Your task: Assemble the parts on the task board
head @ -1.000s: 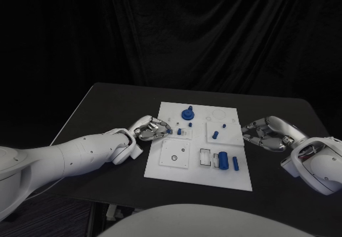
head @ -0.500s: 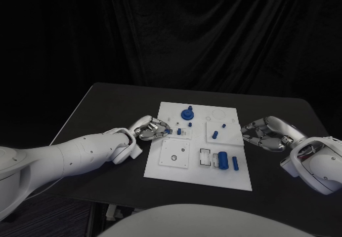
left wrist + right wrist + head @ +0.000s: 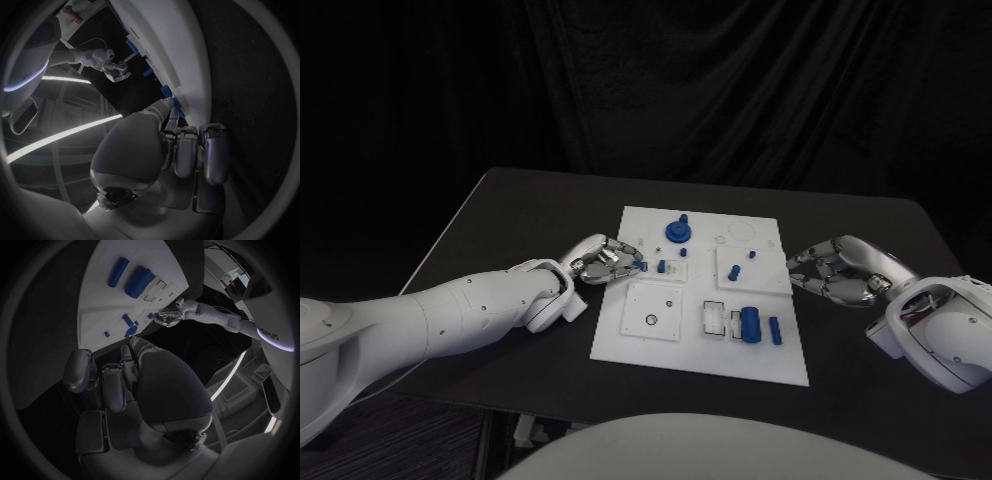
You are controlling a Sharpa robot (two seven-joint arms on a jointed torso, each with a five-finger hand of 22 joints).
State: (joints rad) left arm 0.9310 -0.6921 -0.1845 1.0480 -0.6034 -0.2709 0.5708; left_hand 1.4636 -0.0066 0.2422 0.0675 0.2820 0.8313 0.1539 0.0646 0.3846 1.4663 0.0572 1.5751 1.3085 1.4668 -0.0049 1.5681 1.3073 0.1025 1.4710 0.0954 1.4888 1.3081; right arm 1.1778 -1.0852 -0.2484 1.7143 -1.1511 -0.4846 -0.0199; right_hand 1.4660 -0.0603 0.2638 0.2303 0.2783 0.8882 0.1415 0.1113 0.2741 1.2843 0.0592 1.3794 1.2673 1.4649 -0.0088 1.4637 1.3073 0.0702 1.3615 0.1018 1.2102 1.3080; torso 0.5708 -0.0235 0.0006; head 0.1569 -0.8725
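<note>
Assembly partly done; left hand (image 3: 606, 262) at the task board (image 3: 646, 345) west edge, pinching a small blue part (image 3: 638, 267).

On the board, a blue knobbed part (image 3: 678, 230) stands seated at 12 o'clock; a blue cylinder (image 3: 751, 323) and blue bar (image 3: 776, 330) lie loose at 4 o'clock, and small pegs (image 3: 734, 270) remain at centre. Right hand (image 3: 837, 272) hovers off the 3 o'clock edge, fingers curled, holding nothing visible. Black table (image 3: 516, 215) otherwise; nothing blocks the board.

You can read no lettering on the task board (image 3: 700, 295) or its blue parts; dark print near the left shoulder (image 3: 265, 333) in the right wrist view is only partly legible.
</note>
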